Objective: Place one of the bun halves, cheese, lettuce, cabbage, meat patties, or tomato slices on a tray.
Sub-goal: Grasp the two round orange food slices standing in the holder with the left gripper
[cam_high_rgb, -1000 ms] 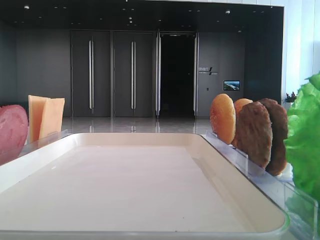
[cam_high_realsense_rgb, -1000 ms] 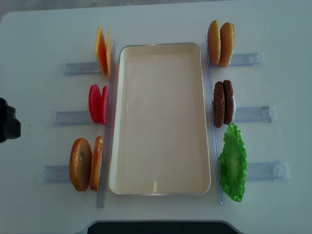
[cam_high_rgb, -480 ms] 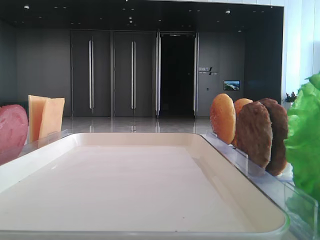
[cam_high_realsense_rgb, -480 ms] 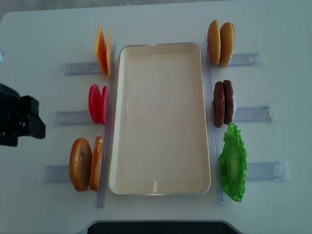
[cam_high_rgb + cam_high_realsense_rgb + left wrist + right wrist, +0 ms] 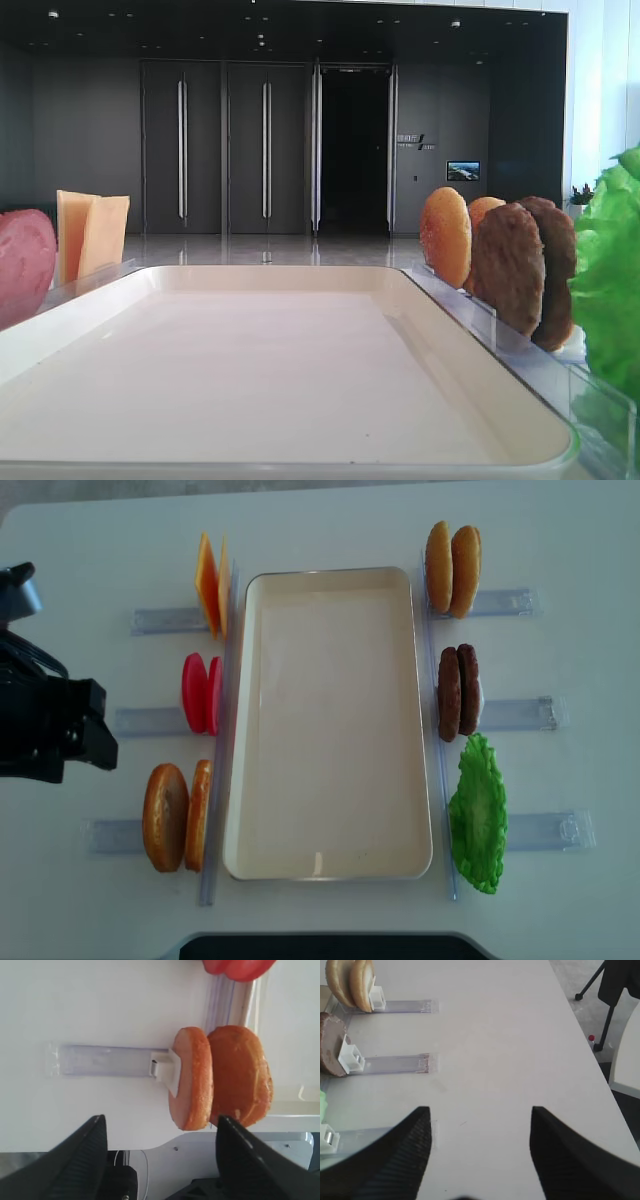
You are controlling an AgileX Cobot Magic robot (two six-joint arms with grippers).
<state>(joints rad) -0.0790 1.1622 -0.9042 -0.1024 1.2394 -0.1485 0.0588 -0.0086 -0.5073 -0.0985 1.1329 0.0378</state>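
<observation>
Further toward the tray (image 5: 330, 872), the left gripper (image 5: 160, 1160) has been advanced, jaws wide and empty, facing the bun halves (image 5: 220, 1077); a pickup is judged imminent.

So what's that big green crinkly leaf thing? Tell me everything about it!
That is the bright green ruffled lettuce leaf. It looks like shiny plastic play food, with wavy, crinkled edges and a fold down its middle. It stands on edge in the clear plastic rack on the white table, just outside the cream-white rectangular tray, at the tray's near right corner. The dark brown round meat patties stand next along that side. No claw touches it.
</observation>
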